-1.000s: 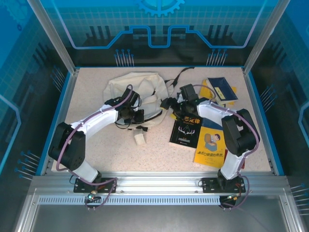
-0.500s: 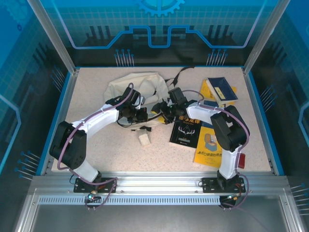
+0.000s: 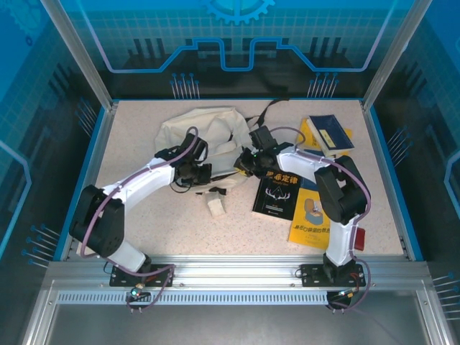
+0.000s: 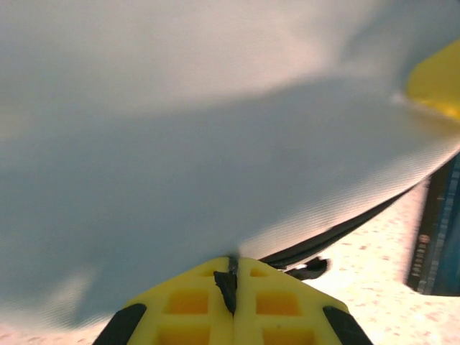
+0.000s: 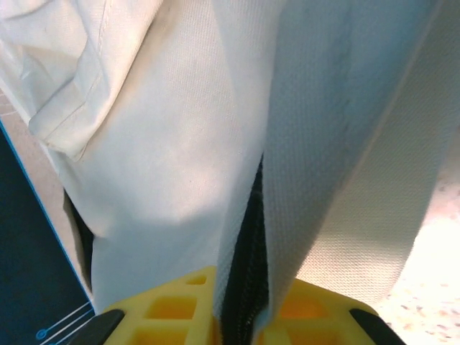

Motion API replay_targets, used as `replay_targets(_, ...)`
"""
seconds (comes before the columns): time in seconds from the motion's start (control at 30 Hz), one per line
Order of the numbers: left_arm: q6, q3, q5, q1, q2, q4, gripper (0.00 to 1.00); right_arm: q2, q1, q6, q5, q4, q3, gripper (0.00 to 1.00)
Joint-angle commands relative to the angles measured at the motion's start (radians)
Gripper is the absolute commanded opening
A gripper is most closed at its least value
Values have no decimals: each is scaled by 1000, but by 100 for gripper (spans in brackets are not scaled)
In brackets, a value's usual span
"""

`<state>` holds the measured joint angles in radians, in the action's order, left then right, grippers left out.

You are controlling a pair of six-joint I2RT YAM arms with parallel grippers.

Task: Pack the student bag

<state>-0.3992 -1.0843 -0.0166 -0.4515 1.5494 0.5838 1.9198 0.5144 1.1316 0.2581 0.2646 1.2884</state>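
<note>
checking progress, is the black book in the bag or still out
Out: the black book lies flat on the table, right of the student bag.

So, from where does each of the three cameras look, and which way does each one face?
Top external: above and behind the bases, facing down at the speckled table, the soft cream fabric backpack and books; both white arms show.
Left wrist: on the left arm, facing the backpack's cloth; the left gripper pinches black trim.
Right wrist: on the right arm, facing a cloth fold; the right gripper straddles the black zip.
Shared: all three see the backpack.
</note>
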Motion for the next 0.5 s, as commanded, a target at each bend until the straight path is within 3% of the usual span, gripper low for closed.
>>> replay_targets(0.0,38,39,-189,2,-43,116,0,34,-47,-95,-146,101,59,15)
replay_targets(0.13,61,34,-220,5,-40,127,0,66,-75,-150,-168,134,116,11)
replay_targets(0.3,90,-16,-181,5,1,103,0,116,-101,-236,-127,141,201,13)
replay_targets(0.4,107,-50,-69,3,31,45,0,122,-108,-273,-46,150,241,21)
replay_targets(0.47,112,-65,29,1,43,-9,0,91,-87,-277,-32,169,235,39)
